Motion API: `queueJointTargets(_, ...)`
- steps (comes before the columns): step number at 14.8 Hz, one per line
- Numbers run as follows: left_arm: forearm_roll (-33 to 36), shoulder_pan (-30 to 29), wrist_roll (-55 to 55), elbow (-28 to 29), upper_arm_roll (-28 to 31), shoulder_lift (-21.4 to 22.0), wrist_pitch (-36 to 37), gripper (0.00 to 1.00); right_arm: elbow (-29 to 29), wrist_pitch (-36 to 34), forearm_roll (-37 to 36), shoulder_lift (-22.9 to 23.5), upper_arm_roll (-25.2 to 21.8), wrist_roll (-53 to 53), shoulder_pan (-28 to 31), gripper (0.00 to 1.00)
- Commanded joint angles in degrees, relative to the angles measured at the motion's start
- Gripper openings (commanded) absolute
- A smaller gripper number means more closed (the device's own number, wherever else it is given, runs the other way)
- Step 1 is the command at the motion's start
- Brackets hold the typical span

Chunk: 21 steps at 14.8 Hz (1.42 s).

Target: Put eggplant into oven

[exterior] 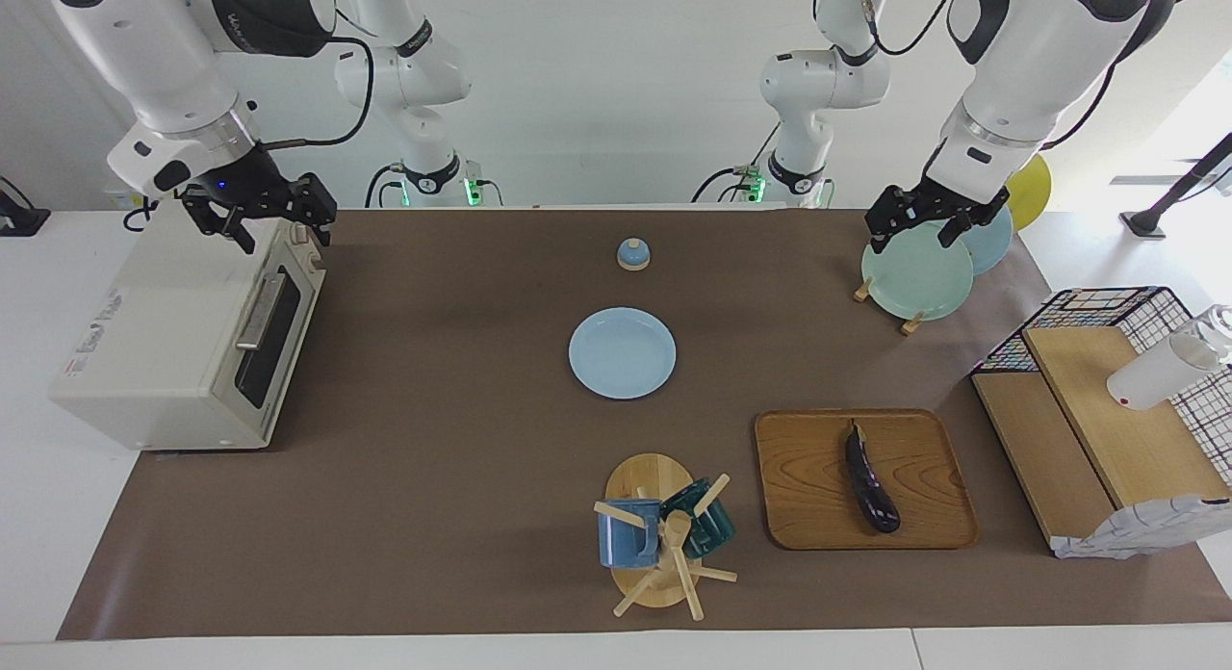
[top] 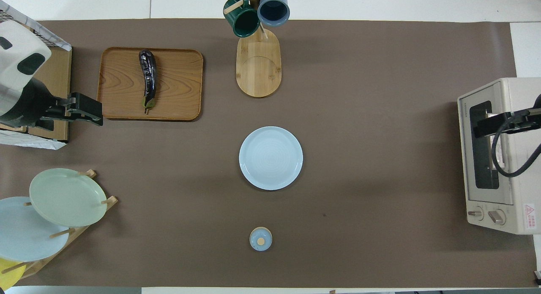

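Note:
The dark purple eggplant (exterior: 871,479) (top: 148,76) lies on a wooden tray (exterior: 808,477) (top: 177,83) toward the left arm's end of the table. The cream-white oven (exterior: 173,343) (top: 503,159) stands at the right arm's end with its dark glass door shut. My right gripper (exterior: 277,229) (top: 482,127) hangs open and empty over the oven's top, near the door's upper edge. My left gripper (exterior: 916,232) (top: 91,113) hangs open and empty high up beside the eggplant's tray.
A light blue plate (exterior: 622,352) (top: 271,157) lies mid-table, with a small blue lid (exterior: 633,254) nearer the robots. A mug stand (exterior: 659,530) with two mugs stands beside the tray. A rack holds a green plate (exterior: 914,275). A wire basket (exterior: 1107,309) sits at the left arm's end.

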<state>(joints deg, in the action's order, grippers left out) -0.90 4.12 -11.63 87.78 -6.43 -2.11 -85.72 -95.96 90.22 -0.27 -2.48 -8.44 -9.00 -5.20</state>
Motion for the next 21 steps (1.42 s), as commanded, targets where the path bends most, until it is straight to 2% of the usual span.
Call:
queueJointTargets(1, -0.8, -0.1, -0.1, 2.1, 0.4, 1.8, -1.2, 1.00, -0.3, 0.7, 0.4, -0.4, 0.1, 0.6, -0.1, 1.00)
queueJointTargets(6, -0.8, -0.1, -0.2, 2.1, 0.4, 1.8, -1.4, 1.00, -0.5, 0.7, 0.5, -0.7, -0.1, 0.4, 0.6, 1.00)
queueJointTargets(8, -0.8, -0.1, -0.2, 2.1, 0.4, 1.8, -1.4, 1.00, -0.5, 0.7, 1.3, -0.9, -0.7, -2.9, 1.2, 0.99)
queueJointTargets(10, -0.8, -0.1, -0.2, 2.1, 0.4, 1.8, -1.4, 1.00, -1.9, 2.1, 1.2, -1.4, -0.6, -5.3, 1.2, 0.18)
queueJointTargets(11, -0.8, -0.1, -0.2, 2.1, 0.4, 1.8, -1.4, 1.00, -4.6, 5.4, 0.9, -2.3, -0.7, -5.6, 1.4, 0.00)
queueJointTargets(14, -0.8, -0.1, -0.2, 2.1, 0.4, 1.8, -1.4, 1.00, -12.2, 13.3, -0.2, -4.4, -0.7, -6.1, 3.6, 0.00)
queueJointTargets(17, -0.8, -0.1, -0.2, 2.1, 0.4, 1.8, -1.5, 1.00, -15.4, 19.5, -6.0, -1.9, -0.7, -5.9, 5.5, 0.00)
queueJointTargets(19, -0.8, -0.1, -0.2, 2.1, 0.4, 1.8, -1.5, 1.00, -16.7, 19.8, -6.2, -0.5, -0.7, -1.9, 6.2, 0.00)
queueJointTargets(21, -0.8, -0.1, -0.3, 2.1, 0.4, 1.8, -1.6, 1.00, -17.9, 19.7, -9.7, -0.4, -0.6, 2.7, 5.6, 0.00)
